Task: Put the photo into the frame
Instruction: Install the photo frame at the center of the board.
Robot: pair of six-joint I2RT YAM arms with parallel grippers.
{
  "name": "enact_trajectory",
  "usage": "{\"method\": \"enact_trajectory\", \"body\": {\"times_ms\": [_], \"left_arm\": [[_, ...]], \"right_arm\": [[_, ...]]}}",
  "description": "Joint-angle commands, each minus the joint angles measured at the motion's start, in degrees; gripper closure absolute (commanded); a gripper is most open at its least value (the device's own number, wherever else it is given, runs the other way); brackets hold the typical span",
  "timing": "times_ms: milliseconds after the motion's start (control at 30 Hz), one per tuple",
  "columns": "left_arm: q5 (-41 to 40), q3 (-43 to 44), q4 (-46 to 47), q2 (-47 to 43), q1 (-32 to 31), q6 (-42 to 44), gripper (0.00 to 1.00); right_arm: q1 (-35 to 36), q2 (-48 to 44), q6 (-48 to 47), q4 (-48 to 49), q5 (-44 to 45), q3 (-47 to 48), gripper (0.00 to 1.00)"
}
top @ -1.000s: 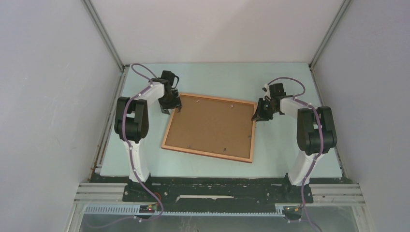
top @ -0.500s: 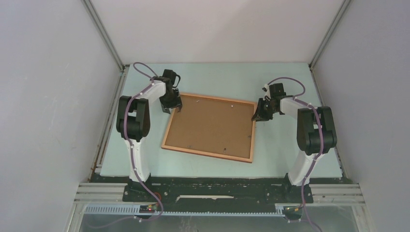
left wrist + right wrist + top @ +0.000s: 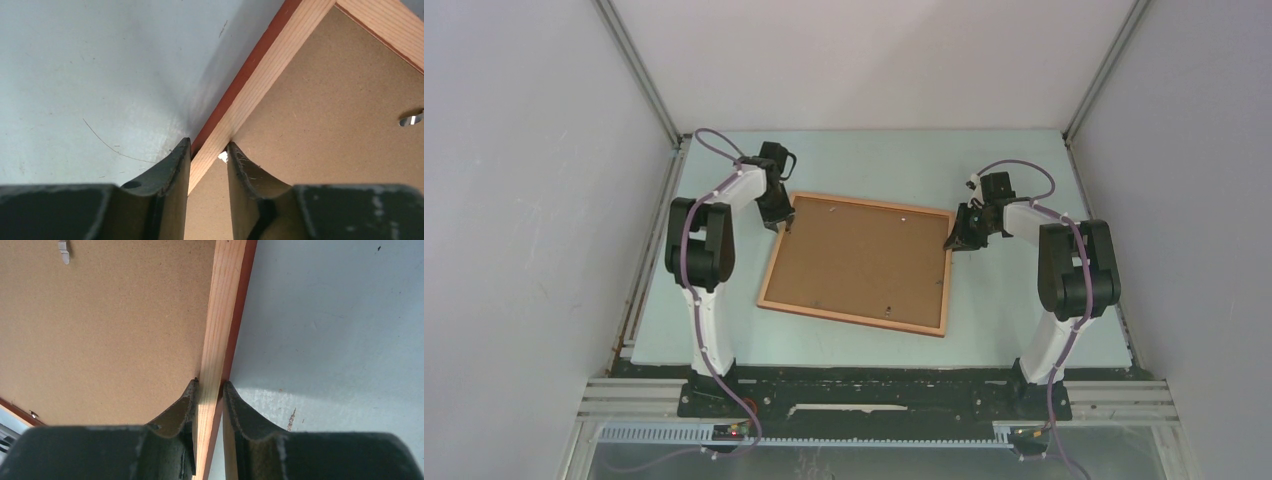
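The frame (image 3: pixel 854 318) lies face down on the table, its wooden rim around a brown backing board (image 3: pixel 859 260). My left gripper (image 3: pixel 782 222) is at the left rim near the far left corner. In the left wrist view its jaws (image 3: pixel 209 146) straddle the rim (image 3: pixel 260 75), with one tip against the outer side and the other against the inner side. My right gripper (image 3: pixel 954 243) is on the right rim near the far right corner. In the right wrist view it (image 3: pixel 209 385) is shut on the rim (image 3: pixel 222 305). The photo is hidden.
The pale table (image 3: pixel 1014 300) is enclosed by grey walls on the left, right and back. Small metal clips (image 3: pixel 63 250) and a slot (image 3: pixel 411 119) mark the backing board. A tiny white speck (image 3: pixel 223 157) shows at the rim's inner edge, by my left fingertip.
My left gripper has shifted slightly outward from over the corner to the left rim, and its jaws have narrowed onto the rim. The right arm and the frame have not moved.
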Motion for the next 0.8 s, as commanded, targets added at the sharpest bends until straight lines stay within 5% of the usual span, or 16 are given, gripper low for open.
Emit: {"method": "enact_trajectory", "body": {"times_ms": [0,200,367,633,767], "left_arm": [[-3.3,0.6,1.3,1.1,1.3,-4.5,0.75],[-2.2,-2.5,3.8,-0.5,2.0,-8.1,0.92],[-1.6,-4.3,5.1,-3.7,2.1,-6.6,0.9],[0.5,-5.7,3.4,-13.4,2.1,0.4,0.4],[4.6,-14.0,6.1,-22.7,2.0,-0.3,0.14]], "right_arm": [[0.2,0.3,-0.8,0.8,-3.5,-0.3,0.9],[0.1,0.3,-0.8,0.9,-3.7,-0.3,0.9],[0.1,0.2,-0.7,1.0,-3.7,-0.3,0.9],[0.0,0.3,-0.2,1.2,-3.4,-0.5,0.9],[-1.0,0.2,0.7,1.9,-4.0,-1.1,0.9]]}}
